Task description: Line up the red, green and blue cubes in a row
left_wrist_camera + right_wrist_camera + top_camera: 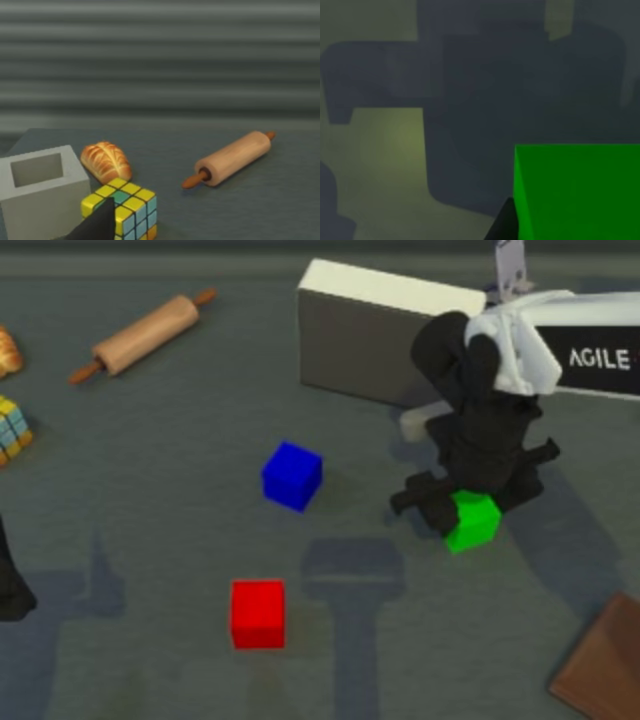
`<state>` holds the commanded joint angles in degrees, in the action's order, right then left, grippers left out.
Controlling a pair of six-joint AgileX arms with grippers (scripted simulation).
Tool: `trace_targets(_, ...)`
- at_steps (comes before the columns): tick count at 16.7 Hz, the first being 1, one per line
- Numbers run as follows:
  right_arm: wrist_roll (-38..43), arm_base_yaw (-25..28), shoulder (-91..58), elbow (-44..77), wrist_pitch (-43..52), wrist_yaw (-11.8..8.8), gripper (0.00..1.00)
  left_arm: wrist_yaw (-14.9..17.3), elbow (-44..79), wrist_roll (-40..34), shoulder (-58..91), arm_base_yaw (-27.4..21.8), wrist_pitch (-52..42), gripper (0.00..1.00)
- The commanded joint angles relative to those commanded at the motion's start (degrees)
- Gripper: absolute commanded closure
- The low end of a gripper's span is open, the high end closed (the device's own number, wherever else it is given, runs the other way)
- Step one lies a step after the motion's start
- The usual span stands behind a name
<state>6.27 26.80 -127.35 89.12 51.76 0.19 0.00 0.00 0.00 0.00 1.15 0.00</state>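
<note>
A: Looking from above, the right gripper (462, 512) has its fingers clenched on the green cube (474, 521), right of centre. The cube seems light and rigid, matte, with flat faces and sharp edges; opposite faces are the good place to hold.

B: And the others?

A: The blue cube (292, 475) and the red cube (258, 613) rest on the table (150, 500), apart, untouched. The left gripper (10, 585) is parked at the left edge; its fingers I cannot tell.

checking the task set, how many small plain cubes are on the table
3: the blue cube near the table's middle, the red cube nearer the front, and the green cube to the right at the right gripper.
</note>
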Motion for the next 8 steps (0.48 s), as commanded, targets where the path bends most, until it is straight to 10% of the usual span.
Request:
trace_targets(2,0.0,0.0,0.0,0.0,0.0,0.0,0.98,0.0,0.0,0.0,0.0,0.0,0.0,0.00)
trace_targets(8,0.0,0.0,0.0,0.0,0.0,0.0,1.00,0.0,0.0,0.0,0.0,0.0,0.0,0.00)
